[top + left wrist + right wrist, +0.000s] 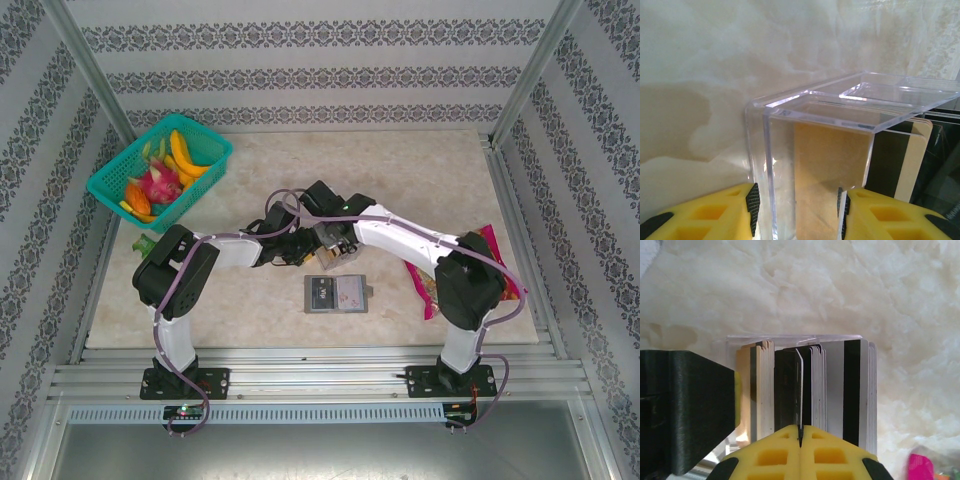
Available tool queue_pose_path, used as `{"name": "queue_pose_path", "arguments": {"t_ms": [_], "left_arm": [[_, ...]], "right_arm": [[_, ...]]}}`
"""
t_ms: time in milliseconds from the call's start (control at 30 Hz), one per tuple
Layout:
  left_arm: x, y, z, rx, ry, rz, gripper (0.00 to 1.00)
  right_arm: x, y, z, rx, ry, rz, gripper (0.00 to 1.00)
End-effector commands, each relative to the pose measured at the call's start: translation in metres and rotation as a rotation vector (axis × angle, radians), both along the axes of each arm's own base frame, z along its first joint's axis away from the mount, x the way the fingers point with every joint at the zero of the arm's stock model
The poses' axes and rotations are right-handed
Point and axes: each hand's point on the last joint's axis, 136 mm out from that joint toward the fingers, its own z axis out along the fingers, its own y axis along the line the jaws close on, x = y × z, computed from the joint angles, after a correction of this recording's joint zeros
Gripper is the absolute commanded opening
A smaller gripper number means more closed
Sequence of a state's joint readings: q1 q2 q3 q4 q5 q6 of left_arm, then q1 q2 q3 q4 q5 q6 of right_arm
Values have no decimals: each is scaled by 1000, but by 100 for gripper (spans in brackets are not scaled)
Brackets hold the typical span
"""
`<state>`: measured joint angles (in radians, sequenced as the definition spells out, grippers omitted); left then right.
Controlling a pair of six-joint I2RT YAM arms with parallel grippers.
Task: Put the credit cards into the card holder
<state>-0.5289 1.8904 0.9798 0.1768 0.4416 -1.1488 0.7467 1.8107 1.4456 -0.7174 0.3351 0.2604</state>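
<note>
Left gripper (797,205): clamped across my one clear tray (760,150), mid-table.
Right gripper (801,437): pinched tight on a single card (800,390), its edge upright.
Credit cards (815,385): standing in the tray in three bunches; exact count unreadable.
Card holder (337,295): one, flat, just near of the tray.
Others: one green basket (200,185) far left; one candy bag (493,250) right.

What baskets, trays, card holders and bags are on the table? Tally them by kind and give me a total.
Green basket: 1
Clear tray: 1
Card holder: 1
Candy bag: 1
Total: 4
</note>
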Motion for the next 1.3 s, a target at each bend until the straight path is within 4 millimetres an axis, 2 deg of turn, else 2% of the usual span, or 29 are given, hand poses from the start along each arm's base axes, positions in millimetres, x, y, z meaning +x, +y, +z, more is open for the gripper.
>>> {"name": "queue_pose_path", "arguments": {"t_ms": [0, 333, 467, 633, 733, 867, 1067, 1267], "left_arm": [[2, -3, 10, 1, -33, -21, 48], [1, -7, 28, -6, -82, -49, 49], [0, -5, 40, -2, -116, -62, 51], [-6, -4, 49, 6, -144, -83, 51], [-13, -2, 55, 6, -157, -94, 51], [-37, 5, 57, 51, -156, -136, 51], [-84, 20, 42, 131, -117, -177, 52], [-107, 26, 29, 135, -84, -173, 52]], "right_arm": [[-4, -1, 19, 142, 22, -71, 0], [-11, -13, 38, 484, 116, -229, 0], [-20, -27, 45, 609, 122, -363, 0], [-39, -51, 44, 638, 108, -516, 0], [-55, -57, 37, 642, 111, -505, 0], [-78, -68, 16, 602, 87, -418, 0], [-110, -81, -21, 559, 104, -360, 0], [-121, -74, -34, 578, 106, -326, 0]]}}
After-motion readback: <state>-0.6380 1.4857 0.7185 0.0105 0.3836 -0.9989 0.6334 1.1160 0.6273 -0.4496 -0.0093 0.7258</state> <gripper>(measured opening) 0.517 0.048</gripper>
